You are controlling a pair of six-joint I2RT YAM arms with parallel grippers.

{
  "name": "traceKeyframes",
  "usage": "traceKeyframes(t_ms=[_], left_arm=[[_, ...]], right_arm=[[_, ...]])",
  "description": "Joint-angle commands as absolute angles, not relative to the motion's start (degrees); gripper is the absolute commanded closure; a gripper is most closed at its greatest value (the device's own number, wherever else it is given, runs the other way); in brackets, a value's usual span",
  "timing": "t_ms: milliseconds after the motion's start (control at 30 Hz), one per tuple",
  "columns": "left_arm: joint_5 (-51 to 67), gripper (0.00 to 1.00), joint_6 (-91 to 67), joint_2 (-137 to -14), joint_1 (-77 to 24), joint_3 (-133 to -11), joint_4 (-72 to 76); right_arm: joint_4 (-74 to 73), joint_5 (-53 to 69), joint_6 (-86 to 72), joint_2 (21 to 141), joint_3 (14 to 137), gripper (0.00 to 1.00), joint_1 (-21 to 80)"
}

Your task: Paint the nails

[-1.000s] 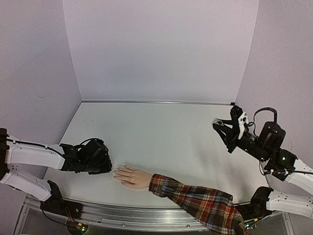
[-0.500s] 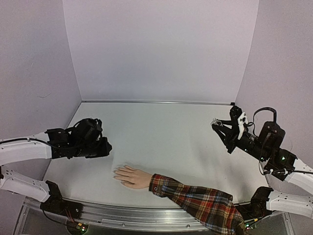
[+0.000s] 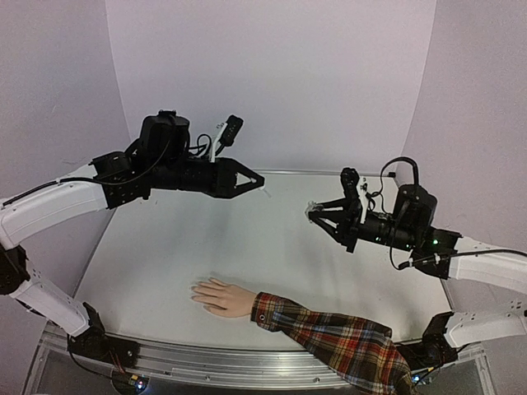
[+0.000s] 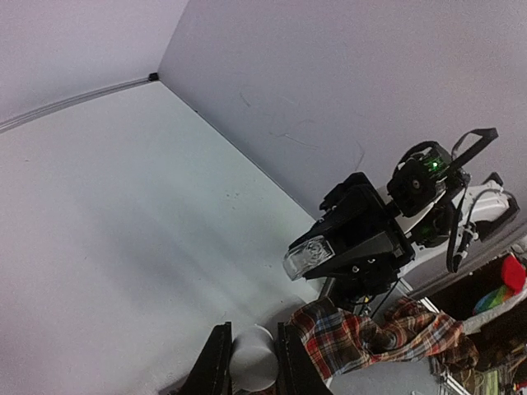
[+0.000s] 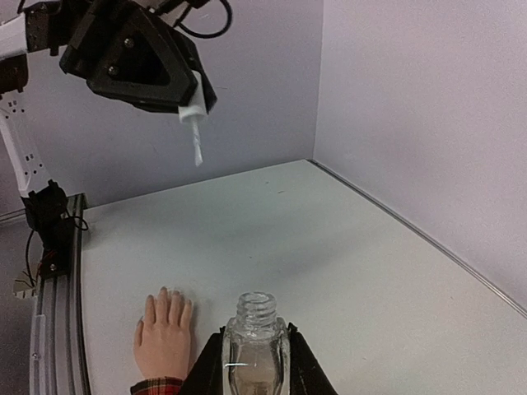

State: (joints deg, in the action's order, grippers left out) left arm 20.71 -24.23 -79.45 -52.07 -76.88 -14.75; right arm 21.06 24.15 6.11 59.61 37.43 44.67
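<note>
The nails (image 3: 196,290) tipped a pale hand (image 3: 221,298) lying flat at six o'clock on the table (image 3: 247,239), plaid sleeve (image 3: 338,341) trailing toward four. The left gripper (image 3: 260,181), at the hand's twelve, pinched a white brush cap (image 5: 193,100); the right gripper (image 3: 313,213), at two, clamped an open glass bottle (image 5: 255,350)

Left arm (image 3: 66,197) and right arm (image 3: 478,267) raised over table (image 3: 247,239), pale hand (image 3: 221,297) flat, plaid sleeve (image 3: 338,337)

Top view overhead, behind; wrist views face each other; top, right wrist share hand (image 3: 221,298).
</note>
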Motion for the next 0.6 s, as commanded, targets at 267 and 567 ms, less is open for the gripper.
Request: traceKeyframes(t_ms=[267, 567], left_arm=[[30.96, 1.00, -18.68, -81.43, -52.91, -80.44, -9.56], [26.86, 1.00, -17.06, -78.27, -52.91, -78.89, -10.70]], right_arm=[[30.18, 30.17, 3.15, 71.50, 49.12, 1.00, 49.50], [30.99, 29.31, 3.43, 71.28, 47.38, 1.00, 49.60]])
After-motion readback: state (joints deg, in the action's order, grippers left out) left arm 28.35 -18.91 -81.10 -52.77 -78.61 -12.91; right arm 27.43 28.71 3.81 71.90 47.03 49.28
